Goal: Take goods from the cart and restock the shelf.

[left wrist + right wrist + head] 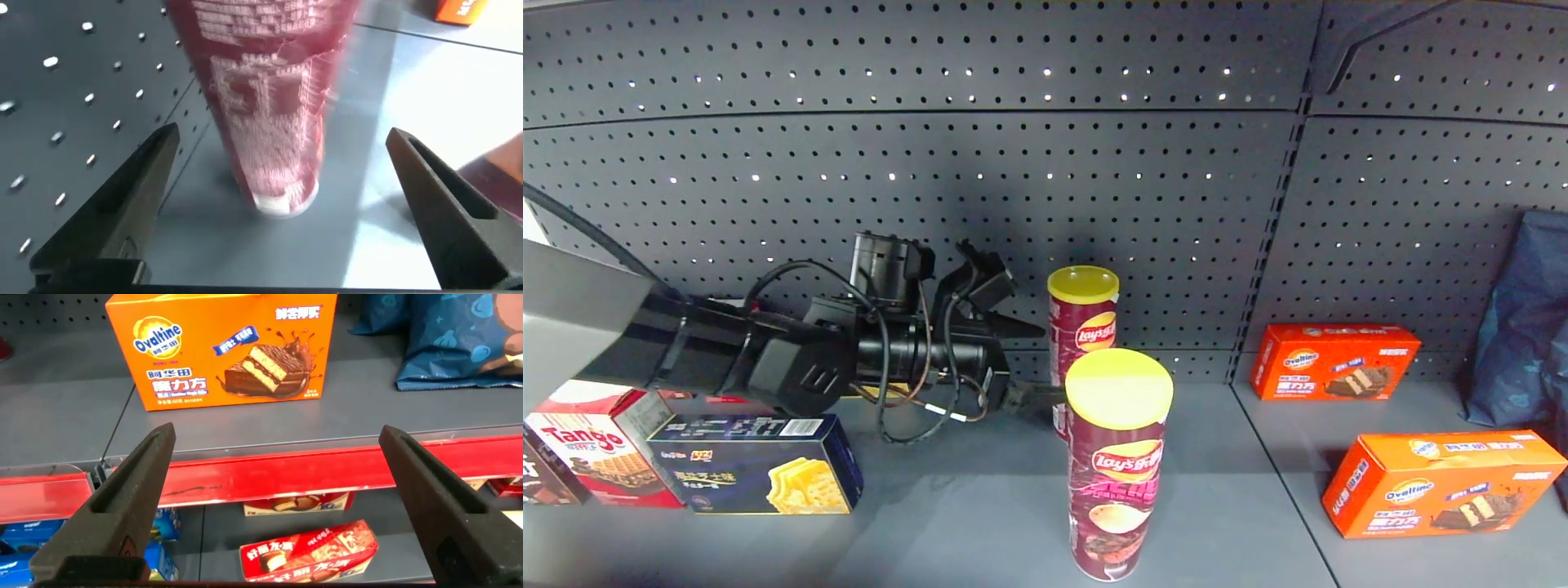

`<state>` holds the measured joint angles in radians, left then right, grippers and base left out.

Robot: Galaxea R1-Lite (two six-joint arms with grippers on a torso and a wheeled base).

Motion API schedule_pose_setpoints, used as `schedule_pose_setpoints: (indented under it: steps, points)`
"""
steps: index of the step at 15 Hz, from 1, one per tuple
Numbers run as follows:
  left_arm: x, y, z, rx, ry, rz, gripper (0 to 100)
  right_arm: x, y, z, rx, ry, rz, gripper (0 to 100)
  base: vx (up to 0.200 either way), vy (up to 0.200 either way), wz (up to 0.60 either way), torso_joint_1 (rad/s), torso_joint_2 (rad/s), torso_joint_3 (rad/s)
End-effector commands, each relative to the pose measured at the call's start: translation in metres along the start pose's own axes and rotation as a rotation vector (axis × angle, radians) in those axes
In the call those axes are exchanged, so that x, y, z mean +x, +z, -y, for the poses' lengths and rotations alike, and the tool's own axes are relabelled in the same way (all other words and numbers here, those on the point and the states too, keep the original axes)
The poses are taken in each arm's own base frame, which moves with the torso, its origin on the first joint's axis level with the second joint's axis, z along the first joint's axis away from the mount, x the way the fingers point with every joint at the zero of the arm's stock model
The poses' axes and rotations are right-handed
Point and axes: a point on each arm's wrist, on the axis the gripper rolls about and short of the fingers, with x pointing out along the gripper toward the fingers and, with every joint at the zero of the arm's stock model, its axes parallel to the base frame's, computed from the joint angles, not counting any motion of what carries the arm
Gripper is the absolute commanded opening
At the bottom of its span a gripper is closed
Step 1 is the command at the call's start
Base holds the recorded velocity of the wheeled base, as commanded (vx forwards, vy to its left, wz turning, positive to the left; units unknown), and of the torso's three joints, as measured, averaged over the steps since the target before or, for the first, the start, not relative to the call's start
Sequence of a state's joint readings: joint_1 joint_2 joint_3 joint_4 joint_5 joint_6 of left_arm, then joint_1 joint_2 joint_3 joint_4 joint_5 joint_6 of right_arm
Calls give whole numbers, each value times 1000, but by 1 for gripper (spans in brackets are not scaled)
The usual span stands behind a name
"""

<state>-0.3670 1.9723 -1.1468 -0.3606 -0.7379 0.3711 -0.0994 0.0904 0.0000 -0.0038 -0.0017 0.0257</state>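
Note:
Two maroon chip cans with yellow lids stand on the grey shelf [980, 523]. The rear can [1083, 325] is near the pegboard and the front can [1118, 465] is closer to me. My left gripper [1044, 364] comes in from the left and is open, its fingertips on either side of the rear can's lower part. In the left wrist view the rear can [274, 106] stands upright between the spread fingers [131, 196], touching neither. My right gripper [278, 431] is open and holds nothing, facing an orange wafer box [221, 347] on a shelf.
A red box [596, 445] and a dark blue cracker box [760, 474] lie at the shelf's left. Two orange boxes [1331, 359] [1445, 482] and a blue bag [1527, 327] sit at the right. A red shelf edge [270, 469] fronts a lower shelf with more boxes [310, 551].

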Motion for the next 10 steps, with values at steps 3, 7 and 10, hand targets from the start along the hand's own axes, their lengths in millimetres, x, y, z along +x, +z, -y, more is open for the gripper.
schedule_pose_setpoints:
  steps: [3,7,10]
  points:
    - [-55,26,27,44,84,49,100,0,0,0,0,0,-1,100,0,0,0,0,0,0]
    - [-114,31,73,30,223,62,100,0,0,0,0,0,-2,100,0,0,0,0,0,0]
    - [-148,26,109,36,381,59,100,0,0,0,0,0,-1,100,0,0,0,0,0,0]
